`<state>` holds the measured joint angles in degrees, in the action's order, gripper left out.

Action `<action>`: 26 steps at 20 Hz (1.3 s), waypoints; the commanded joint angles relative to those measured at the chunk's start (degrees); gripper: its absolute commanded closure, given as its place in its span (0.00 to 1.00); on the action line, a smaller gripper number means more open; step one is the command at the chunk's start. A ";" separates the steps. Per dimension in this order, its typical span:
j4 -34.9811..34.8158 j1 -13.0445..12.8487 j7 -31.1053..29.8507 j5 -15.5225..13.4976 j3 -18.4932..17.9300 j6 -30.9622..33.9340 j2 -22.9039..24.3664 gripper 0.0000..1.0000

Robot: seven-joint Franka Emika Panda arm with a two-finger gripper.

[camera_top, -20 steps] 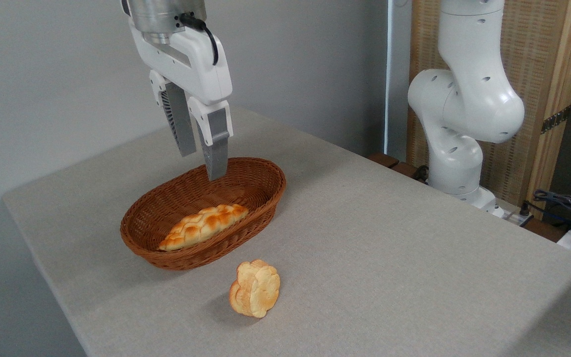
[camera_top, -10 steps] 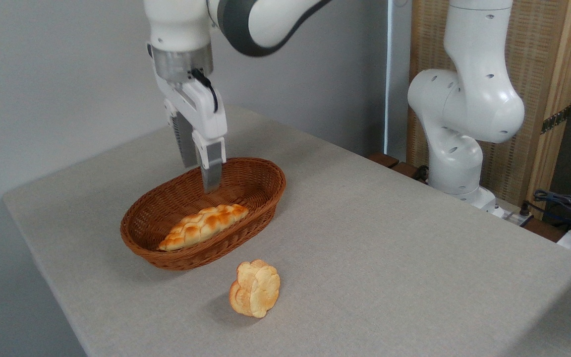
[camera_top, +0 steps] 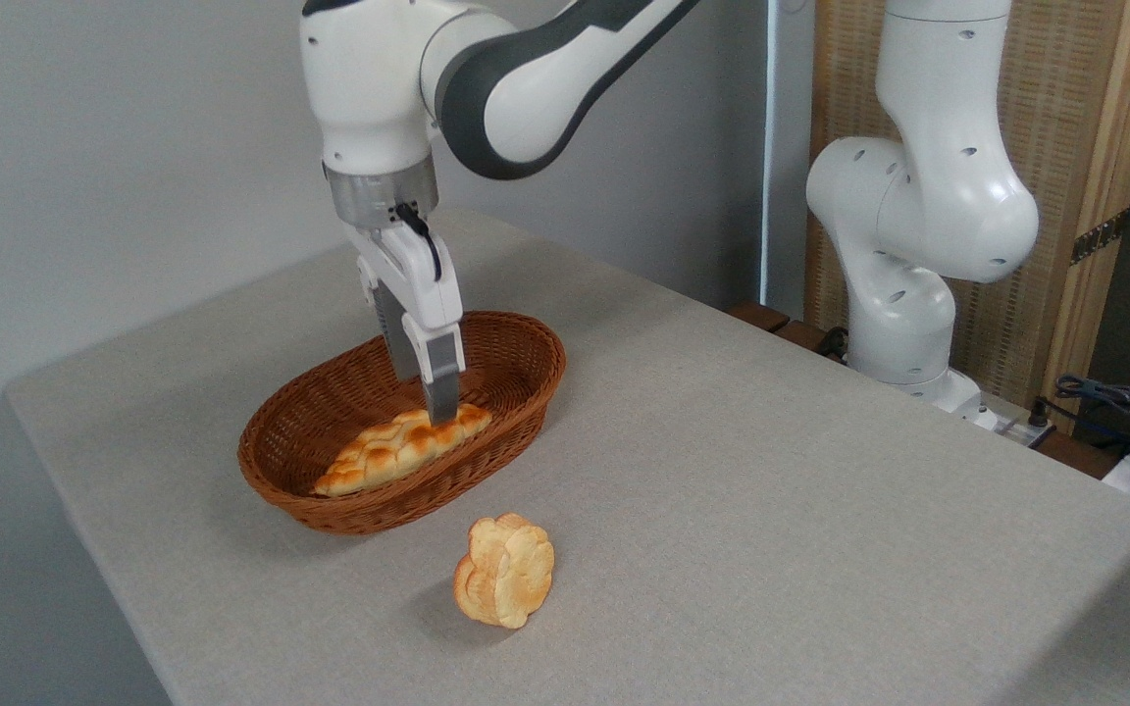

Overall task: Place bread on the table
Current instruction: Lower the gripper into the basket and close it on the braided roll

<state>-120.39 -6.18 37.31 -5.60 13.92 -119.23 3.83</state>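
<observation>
- One view only, the fixed camera looking down across the table point(camera_top: 771, 510), a light-grey speckled top with a rounded corner at the left.
- One long bread point(camera_top: 398, 448): a pointed-oval loaf with a golden lattice crust, lying inside the basket along its near wall, its right end higher than its left.
- One basket point(camera_top: 516, 392): oval brown wicker, standing on the left part of the table.
- One small bun point(camera_top: 506, 572): round and flower-shaped, standing on its edge on the bare tabletop just in front of the basket, apart from it.
- One gripper point(camera_top: 436, 407), pointing straight down into the basket over the right end of the loaf. The near finger point(camera_top: 442, 387) reaches the top of the crust and seems to touch it. The far finger sits mostly behind the near one, but the jaws stand wide apart and hold nothing.
- The white and dark-grey arm point(camera_top: 526, 69) comes in from the upper right, and its wrist hides part of the basket's far rim.
- The basket wall stands between the loaf and the open tabletop on every side.
- The arm's white base point(camera_top: 908, 245) rises beyond the table's far right edge, in front of a woven wooden panel point(camera_top: 1075, 147).
- Some cables point(camera_top: 1114, 402) lie at the far right edge, well apart from the basket.
</observation>
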 commanded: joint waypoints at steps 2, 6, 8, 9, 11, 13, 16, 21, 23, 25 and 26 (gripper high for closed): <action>-1.51 0.30 -0.83 1.29 0.58 -4.60 -1.46 0.00; -1.69 -0.14 -0.83 1.29 0.67 -5.48 -2.77 0.00; -1.78 -0.14 -0.74 1.38 0.67 -6.62 -3.13 0.00; -1.78 -0.14 -0.74 1.38 0.67 -6.72 -3.22 0.00; -1.86 -0.14 -0.74 3.65 0.67 -6.63 -3.22 0.12; -1.86 -0.14 -0.66 4.98 0.76 -6.72 -3.39 0.32; -1.86 -0.14 -0.57 4.98 0.76 -6.72 -3.92 0.57; -1.86 -0.14 -0.57 4.98 0.76 -6.72 -3.92 0.59; -1.86 -0.14 -0.57 4.98 0.76 -6.72 -4.01 0.62; -1.78 -0.14 -0.57 4.98 0.76 -6.72 -4.01 0.63; -1.78 -0.14 -0.57 4.98 0.76 -6.72 -4.01 0.64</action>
<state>-121.69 -6.20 37.31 -1.52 14.62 -124.11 0.30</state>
